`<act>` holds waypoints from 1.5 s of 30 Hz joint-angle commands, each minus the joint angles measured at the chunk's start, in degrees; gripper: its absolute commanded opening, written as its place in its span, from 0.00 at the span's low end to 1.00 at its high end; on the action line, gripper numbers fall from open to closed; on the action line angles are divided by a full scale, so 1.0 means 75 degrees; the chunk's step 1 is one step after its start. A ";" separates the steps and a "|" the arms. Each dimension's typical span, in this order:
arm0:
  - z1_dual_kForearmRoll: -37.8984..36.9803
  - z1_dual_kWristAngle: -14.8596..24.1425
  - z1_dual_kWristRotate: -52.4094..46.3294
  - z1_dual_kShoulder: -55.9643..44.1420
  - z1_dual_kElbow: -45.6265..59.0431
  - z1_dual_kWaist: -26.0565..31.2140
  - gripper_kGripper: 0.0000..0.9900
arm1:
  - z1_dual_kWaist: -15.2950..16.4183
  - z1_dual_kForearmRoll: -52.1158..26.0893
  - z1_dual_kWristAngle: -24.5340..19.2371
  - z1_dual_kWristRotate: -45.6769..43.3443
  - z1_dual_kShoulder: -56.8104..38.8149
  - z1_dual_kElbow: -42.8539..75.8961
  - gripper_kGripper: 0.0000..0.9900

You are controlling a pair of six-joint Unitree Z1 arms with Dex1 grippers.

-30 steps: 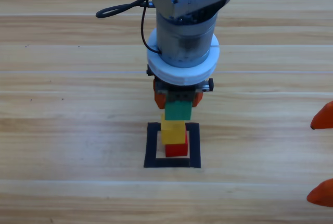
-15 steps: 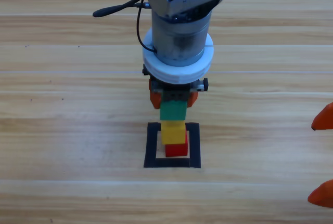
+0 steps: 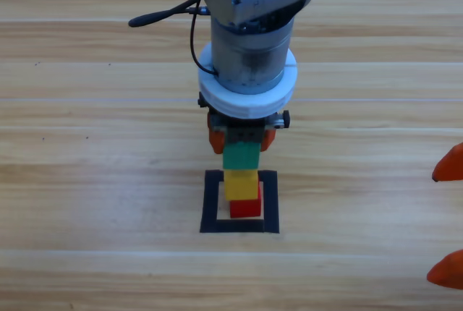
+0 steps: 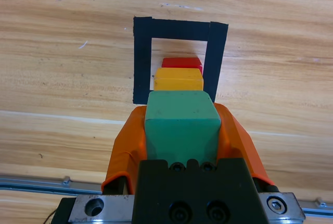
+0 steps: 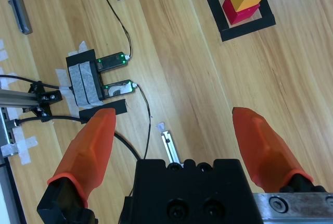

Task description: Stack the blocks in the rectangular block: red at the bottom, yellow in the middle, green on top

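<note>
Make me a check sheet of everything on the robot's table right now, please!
Surface: wooden table, bare planks.
Job's things: red cube inside the black tape rectangle; yellow cube on the red; green cube over the yellow, whether it rests on it cannot be told.
Clutter: nothing seen near the stack.
Grippers: left gripper shut on the green cube; right gripper open, waiting at the right edge.
Cables: black cable looping off the left arm; thin wires on the table.
Surroundings: taped black electronics box and metal rails in the right wrist view.
</note>
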 commanded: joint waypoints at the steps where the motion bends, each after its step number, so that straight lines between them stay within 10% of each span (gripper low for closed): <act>1: -0.0140 -0.0088 -0.0290 0.0330 0.0113 0.0177 0.00 | -0.0234 0.0112 0.0104 -0.0027 0.0386 0.0035 1.00; 45: -0.0339 -0.0158 -0.0360 0.0376 0.0371 0.0317 0.00 | -0.0234 0.0182 0.0197 -0.0097 0.0410 0.0035 1.00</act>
